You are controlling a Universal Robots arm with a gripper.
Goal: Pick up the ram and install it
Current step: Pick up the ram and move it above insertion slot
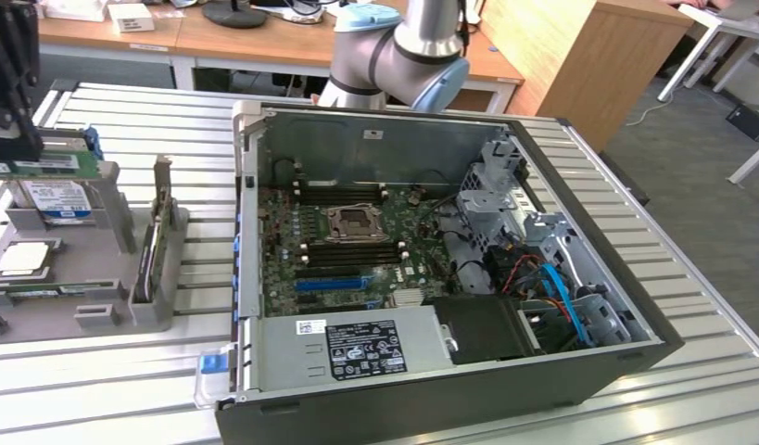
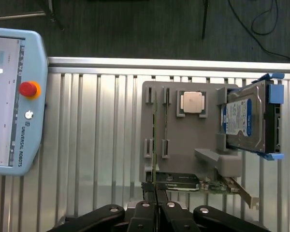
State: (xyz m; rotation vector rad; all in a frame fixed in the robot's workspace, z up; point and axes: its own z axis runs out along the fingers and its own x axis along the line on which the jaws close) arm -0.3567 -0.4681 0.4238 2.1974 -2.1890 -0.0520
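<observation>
**Gripper [image 2: 156, 195] clamped on the ram [image 1: 39, 165], board not yet reached**

Gripper fingers stood pressed almost together in the wrist view, with a thin green edge running out from between them. That was judged to be the ram, held on its edge. In the exterior view the stick sat just under the dark gripper at the far left. It was over the grey parts fixture [image 2: 193, 140] and in front of the hard drive [image 2: 246, 121]. Whether it had cleared its holder could not be told.

The pick-up looked done or nearly so. The install was all left to do. The open computer case [image 1: 416, 417] lay well apart on the bench [image 1: 701, 278], towards the exterior view's right. The black memory slots [image 1: 354, 245] beside the processor socket [image 1: 352, 222] appeared empty.

Readable writing was scarce. The teach pendant [image 2: 9, 96], with its red stop button [image 2: 28, 89], carried "UNIVERSAL ROBOTS" along its side. The pale label on the ram, the blue-and-white hard drive label and the power supply sticker [image 1: 360, 345] all bore print too small to make out.
</observation>
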